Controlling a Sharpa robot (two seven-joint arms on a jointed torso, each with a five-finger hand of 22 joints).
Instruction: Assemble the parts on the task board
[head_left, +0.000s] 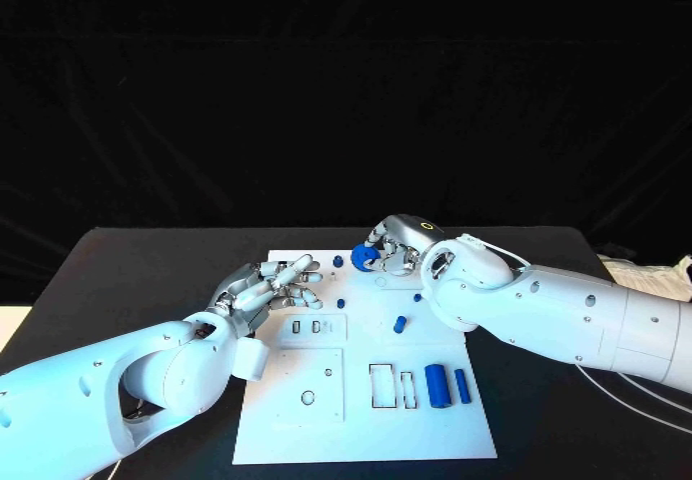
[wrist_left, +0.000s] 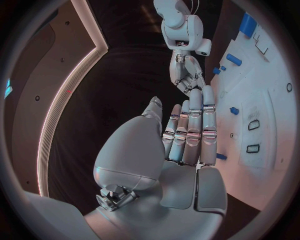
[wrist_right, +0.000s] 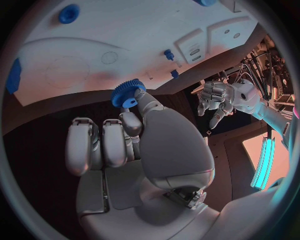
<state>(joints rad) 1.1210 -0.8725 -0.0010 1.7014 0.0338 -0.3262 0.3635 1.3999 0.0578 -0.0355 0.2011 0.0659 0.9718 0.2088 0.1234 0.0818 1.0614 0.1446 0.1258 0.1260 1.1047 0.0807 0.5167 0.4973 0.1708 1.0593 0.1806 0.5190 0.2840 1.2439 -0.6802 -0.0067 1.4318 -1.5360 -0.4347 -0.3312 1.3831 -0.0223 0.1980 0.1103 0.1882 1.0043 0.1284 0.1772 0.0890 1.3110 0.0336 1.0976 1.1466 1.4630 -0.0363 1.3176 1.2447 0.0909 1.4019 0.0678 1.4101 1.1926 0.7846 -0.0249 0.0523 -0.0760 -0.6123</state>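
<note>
Gripping a small blue toothed gear (head_left: 365, 257) on a short hub, the right hand (head_left: 400, 243) sits at the board's (head_left: 361, 430) top edge, frame centre. The left hand (head_left: 274, 287), fingers straight and holding nothing, rests centre-left.

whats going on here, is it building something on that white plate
Yes. The right hand holds a small blue gear in its fingertips over the far edge of the white task board. The left hand holds nothing, its fingers straight and close together at the board's left side. Other blue parts are not yet handled: two long bars lie side by side near the board's right edge, and a few small pegs are nearer its middle.
</note>
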